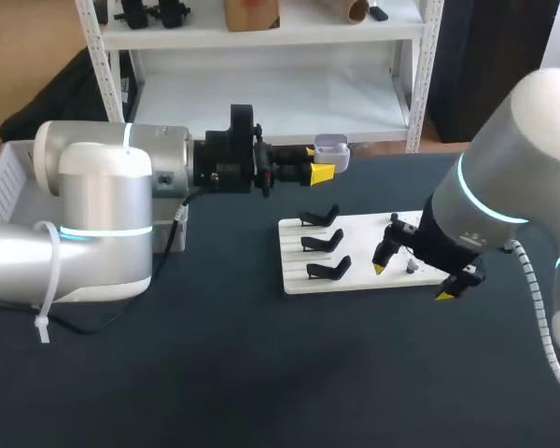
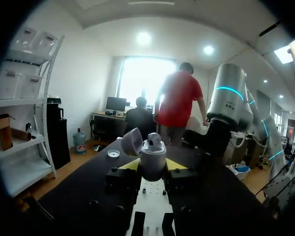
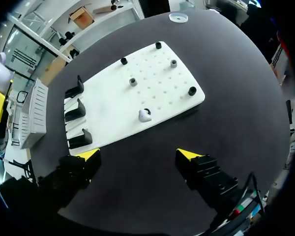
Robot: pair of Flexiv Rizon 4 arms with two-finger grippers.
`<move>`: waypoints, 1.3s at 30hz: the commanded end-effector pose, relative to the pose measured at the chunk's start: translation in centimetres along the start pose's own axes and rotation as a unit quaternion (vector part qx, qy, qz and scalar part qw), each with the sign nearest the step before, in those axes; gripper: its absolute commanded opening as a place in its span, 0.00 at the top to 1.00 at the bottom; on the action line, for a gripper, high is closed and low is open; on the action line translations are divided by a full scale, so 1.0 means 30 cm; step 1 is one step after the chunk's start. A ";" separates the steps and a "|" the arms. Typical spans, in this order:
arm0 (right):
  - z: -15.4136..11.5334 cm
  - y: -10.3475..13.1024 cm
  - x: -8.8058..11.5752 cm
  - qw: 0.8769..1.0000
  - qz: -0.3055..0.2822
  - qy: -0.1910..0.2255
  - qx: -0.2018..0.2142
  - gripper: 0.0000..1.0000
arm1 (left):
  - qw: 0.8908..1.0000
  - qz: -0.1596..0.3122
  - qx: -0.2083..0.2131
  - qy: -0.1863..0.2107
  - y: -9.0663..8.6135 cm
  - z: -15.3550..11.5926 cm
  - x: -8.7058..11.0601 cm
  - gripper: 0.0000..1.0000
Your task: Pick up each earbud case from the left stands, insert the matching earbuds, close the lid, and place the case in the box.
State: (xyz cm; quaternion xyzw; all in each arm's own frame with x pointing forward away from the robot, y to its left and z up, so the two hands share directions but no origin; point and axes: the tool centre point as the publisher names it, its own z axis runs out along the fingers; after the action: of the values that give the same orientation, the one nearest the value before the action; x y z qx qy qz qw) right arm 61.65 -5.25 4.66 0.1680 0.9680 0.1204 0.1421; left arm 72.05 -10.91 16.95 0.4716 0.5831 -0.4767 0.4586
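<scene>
The earbud case (image 2: 153, 162) is gripped by the left pincer (image 1: 319, 161), whose yellow tips are pressed against it from both sides, and it is held in the air above the far part of the surface (image 1: 261, 373), just beyond the white board (image 1: 355, 277). Its lid (image 2: 132, 141) is swung open to one side. A rounded white piece, apparently one earbud, is seen standing up in the case's well; whether a second sits beside it cannot be told.

The right pincer (image 3: 138, 155) is held wide open, with nothing between its fingers, above the near edge of the board. One loose earbud (image 3: 144, 115) is seen lying on the board, ahead of that pincer, among small dark pegs (image 3: 133, 81). The three black stands (image 3: 74, 110) along the board's left edge are all unoccupied.

The white ribbed box (image 3: 33, 113) is set on the surface to the left of the board, behind the left arm; its contents cannot be made out. A small white ring (image 3: 178, 17) is seen lying on the surface beyond the board.
</scene>
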 end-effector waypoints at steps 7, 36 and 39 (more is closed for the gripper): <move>0.073 -0.017 -0.074 0.999 -0.004 -0.039 0.031 0.00 | 1.000 0.000 0.000 -0.001 0.000 0.000 0.001 1.00; 0.050 -0.016 -0.117 0.988 0.024 -0.116 0.103 0.00 | 1.000 0.000 0.000 -0.001 0.000 0.000 0.001 1.00; 0.046 -0.009 -0.117 0.987 0.023 -0.119 0.104 0.00 | 1.000 0.000 0.000 -0.001 0.000 0.000 0.001 1.00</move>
State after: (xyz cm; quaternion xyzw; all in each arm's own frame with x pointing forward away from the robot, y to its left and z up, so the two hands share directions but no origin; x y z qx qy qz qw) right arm 65.23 -6.88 3.99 0.2167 0.9475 0.0072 0.2349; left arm 72.06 -10.91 16.95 0.4716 0.5832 -0.4767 0.4586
